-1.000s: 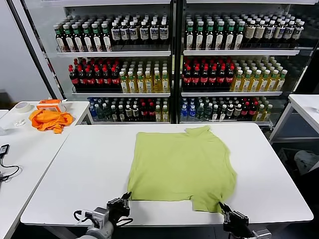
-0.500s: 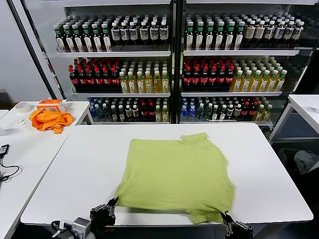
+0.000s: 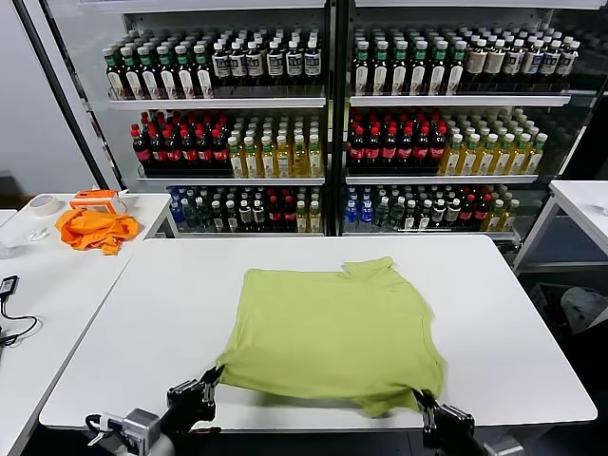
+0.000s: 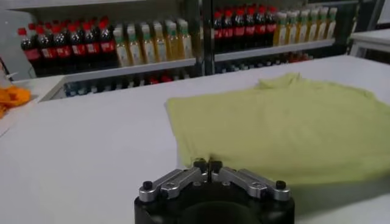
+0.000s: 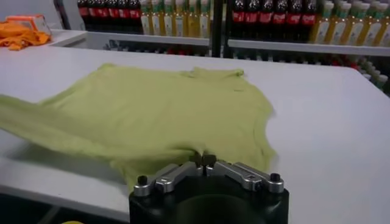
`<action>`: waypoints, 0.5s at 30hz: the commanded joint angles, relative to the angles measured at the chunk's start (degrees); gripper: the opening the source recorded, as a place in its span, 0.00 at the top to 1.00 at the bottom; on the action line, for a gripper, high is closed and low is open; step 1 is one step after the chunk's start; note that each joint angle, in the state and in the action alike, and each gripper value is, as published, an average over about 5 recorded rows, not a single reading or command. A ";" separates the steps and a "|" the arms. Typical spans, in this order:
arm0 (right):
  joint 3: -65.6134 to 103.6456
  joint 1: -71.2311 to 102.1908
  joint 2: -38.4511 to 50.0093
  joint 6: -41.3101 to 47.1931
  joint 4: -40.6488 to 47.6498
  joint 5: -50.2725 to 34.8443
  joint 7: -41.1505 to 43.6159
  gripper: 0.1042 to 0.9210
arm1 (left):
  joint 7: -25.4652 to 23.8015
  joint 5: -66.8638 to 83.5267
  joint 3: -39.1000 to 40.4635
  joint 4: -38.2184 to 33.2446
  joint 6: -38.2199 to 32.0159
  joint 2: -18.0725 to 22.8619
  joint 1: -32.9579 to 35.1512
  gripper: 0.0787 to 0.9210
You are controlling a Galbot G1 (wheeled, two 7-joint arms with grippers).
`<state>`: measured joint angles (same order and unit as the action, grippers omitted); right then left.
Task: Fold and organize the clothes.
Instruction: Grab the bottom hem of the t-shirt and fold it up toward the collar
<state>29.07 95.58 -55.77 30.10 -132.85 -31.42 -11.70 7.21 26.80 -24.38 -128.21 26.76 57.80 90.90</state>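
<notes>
Yellow-green soft fabric, a short-sleeved round-necked T-shirt [image 3: 332, 328], is lying spread on the white tabletop [image 3: 532, 351] in front of the stocked drink shelves [image 3: 328, 123], and it is sitting nearer the robot than it was a second ago. Over that second both near corners have been drawn back toward the tabletop's front edge: the hem that lay flat and well inside the edge is now held up off the table, still short of it, the left near corner is lifting off the surface, and the cloth along the right near side is bunching into a soft ridge. The collar end has slid along too, leaving more bare tabletop behind it.

That reads as the shirt being dragged and tensioned to flatten it for the first fold; no fold is made yet, so the task is judged to be at an early stage.

Left gripper [image 3: 207, 388] is staying clamped on the shirt's left near corner, jaws fully together, near the front edge; the left wrist view shows the hem running right up to its closed tips [image 4: 208, 164]. Right gripper [image 3: 425, 403] is likewise pinched shut on the right near corner, with fabric gathering at its tips [image 5: 205, 159]. An orange crumpled cloth [image 3: 93, 228] is lying apart on the side table [image 3: 38, 294].
</notes>
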 commanded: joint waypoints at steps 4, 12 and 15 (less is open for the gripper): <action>-3.96 -13.46 -0.84 3.05 7.36 -2.13 -0.97 1.00 | -0.66 5.99 6.15 13.13 -1.97 1.20 -17.56 1.00; -6.02 -15.92 -1.49 3.05 11.67 -1.82 -0.84 1.00 | -0.82 6.05 8.29 19.63 -1.87 1.94 -22.33 1.00; -6.08 -16.12 -1.70 3.05 12.61 -1.81 -0.71 1.00 | -1.33 5.92 8.68 21.16 -1.84 2.19 -23.17 1.00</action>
<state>24.38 83.31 -57.45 32.41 -123.86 -32.75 -12.11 6.56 31.43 -18.20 -115.46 25.36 59.61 75.41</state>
